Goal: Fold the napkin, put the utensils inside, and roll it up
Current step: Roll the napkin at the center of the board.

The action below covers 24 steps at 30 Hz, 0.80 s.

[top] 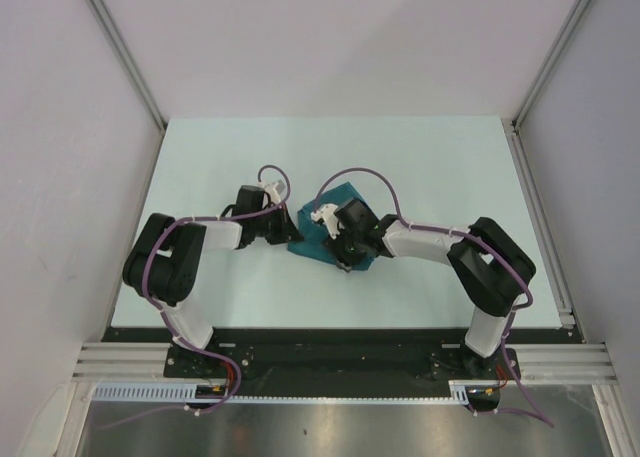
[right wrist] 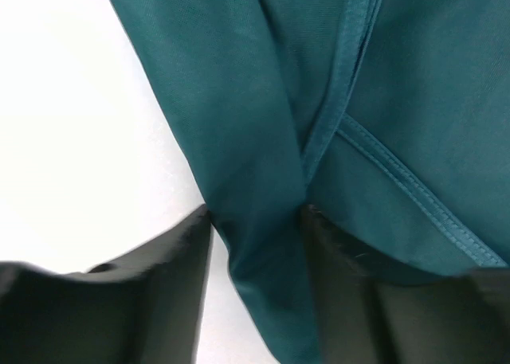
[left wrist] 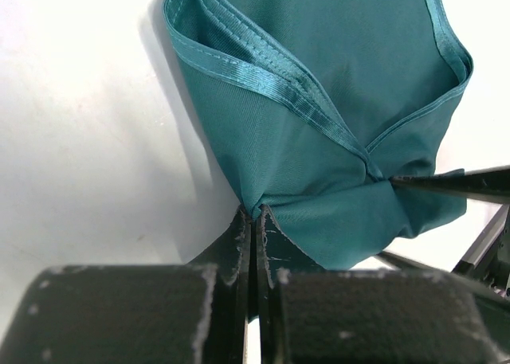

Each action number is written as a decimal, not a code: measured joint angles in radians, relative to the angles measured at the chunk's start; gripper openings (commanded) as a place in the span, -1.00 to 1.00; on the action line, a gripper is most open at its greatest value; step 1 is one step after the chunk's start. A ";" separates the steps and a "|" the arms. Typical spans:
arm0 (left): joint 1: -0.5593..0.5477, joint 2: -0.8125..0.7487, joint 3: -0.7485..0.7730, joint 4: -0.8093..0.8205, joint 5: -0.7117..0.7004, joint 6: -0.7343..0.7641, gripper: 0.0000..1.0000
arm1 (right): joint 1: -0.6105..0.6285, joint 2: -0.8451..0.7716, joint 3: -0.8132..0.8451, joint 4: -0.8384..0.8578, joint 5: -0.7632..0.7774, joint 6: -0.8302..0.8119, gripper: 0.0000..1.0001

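Observation:
The dark teal napkin lies bunched and partly folded at the table's middle, between my two grippers. My left gripper is shut on its near left corner; in the left wrist view the jaws pinch a gathered point of cloth. My right gripper is over the napkin's right part, its jaws closing around a thick fold of cloth. One of its thin dark fingers shows in the left wrist view, touching the cloth. The gold fork is hidden or out of view.
The pale table is bounded by white walls with metal rails at the left and right. A metal frame runs along the near edge by the arm bases.

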 measured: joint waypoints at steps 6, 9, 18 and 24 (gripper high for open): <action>0.003 0.000 0.018 -0.022 -0.004 0.000 -0.37 | -0.025 0.015 0.017 -0.016 -0.057 0.013 -0.37; 0.011 -0.010 0.025 -0.032 -0.015 -0.002 0.02 | -0.043 0.030 0.036 -0.033 -0.109 0.026 -0.46; 0.031 -0.188 -0.014 -0.047 -0.140 0.000 0.40 | -0.138 0.100 0.095 -0.081 -0.364 0.063 -0.56; 0.027 -0.268 -0.119 0.011 -0.157 0.000 0.41 | -0.198 0.165 0.122 -0.102 -0.570 0.086 -0.57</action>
